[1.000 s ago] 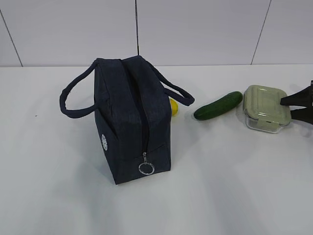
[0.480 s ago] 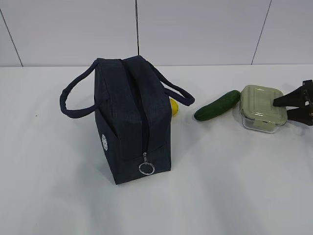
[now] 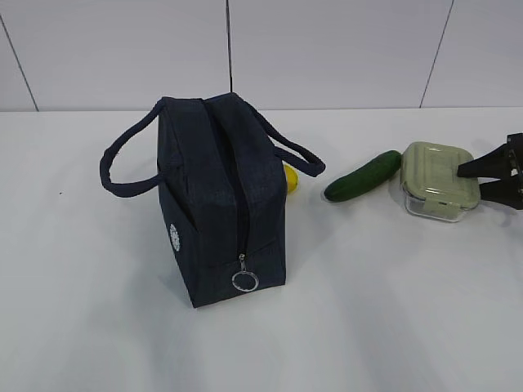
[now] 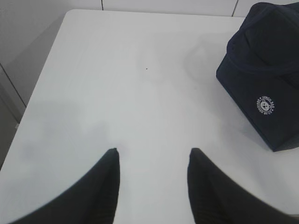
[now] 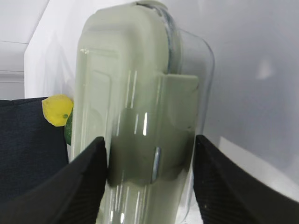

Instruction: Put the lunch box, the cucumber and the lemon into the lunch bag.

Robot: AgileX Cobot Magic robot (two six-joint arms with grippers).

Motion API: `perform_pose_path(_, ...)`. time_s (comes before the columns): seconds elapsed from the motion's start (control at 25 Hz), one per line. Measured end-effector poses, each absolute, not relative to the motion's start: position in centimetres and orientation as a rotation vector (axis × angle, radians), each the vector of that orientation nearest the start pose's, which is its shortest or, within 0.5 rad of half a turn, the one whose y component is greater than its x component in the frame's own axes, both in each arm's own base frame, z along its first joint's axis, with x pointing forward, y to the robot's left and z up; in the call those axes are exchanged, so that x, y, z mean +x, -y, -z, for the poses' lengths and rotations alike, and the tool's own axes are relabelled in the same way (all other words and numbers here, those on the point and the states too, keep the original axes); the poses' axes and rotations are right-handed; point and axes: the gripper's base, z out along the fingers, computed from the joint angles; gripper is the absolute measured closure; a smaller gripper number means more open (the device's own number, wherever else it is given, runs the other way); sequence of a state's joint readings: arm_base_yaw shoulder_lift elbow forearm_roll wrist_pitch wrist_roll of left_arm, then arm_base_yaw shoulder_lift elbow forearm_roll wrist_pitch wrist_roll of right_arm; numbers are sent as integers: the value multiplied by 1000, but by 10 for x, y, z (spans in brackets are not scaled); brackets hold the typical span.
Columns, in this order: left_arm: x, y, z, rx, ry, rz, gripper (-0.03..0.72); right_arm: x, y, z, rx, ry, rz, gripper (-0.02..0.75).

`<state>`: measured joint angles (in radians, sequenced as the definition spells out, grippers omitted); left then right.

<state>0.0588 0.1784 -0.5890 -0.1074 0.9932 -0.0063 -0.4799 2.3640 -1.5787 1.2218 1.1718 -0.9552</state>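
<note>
Counter (image 3: 98, 327) fills the exterior view, white and wide, with the navy lunch bag (image 3: 216, 196) standing upright left of centre, its zipper run down the near end to a silver ring pull (image 3: 244, 281), and its two loop handles drooping to either side. A white round emblem (image 3: 174, 238) sits low on its left face. The lemon (image 3: 289, 178) peeks out from behind the bag's right side, mostly hidden. To the right lies the cucumber (image 3: 363, 176), tilted, its far tip just beside the lunch box (image 3: 439, 180), which rests flat on the counter with its sage-green lid up. My right pincer (image 3: 493, 181) reaches in from the right edge, its dark fingers spread on either side of the box's right end.

From my left wrist, my left pincer (image 4: 153, 161) hangs over bare counter with its fingers apart and nothing between them; the lunch bag sits well off to the upper right, emblem facing me.

From my right wrist, the lunch box fills the frame between my two fingers. They flank it closely, yet I cannot tell whether the pads press on it. Beyond, the lemon and a sliver of cucumber show next to the bag's dark fabric
</note>
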Motion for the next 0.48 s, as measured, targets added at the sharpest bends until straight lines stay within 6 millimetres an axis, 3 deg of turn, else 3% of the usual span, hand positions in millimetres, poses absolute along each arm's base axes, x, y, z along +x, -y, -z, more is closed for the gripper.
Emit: perform_pose_path(0.48, 19, 7, -307, -72, -2062, 97, 345, 429, 135, -105, 274, -2361, -1235, 302)
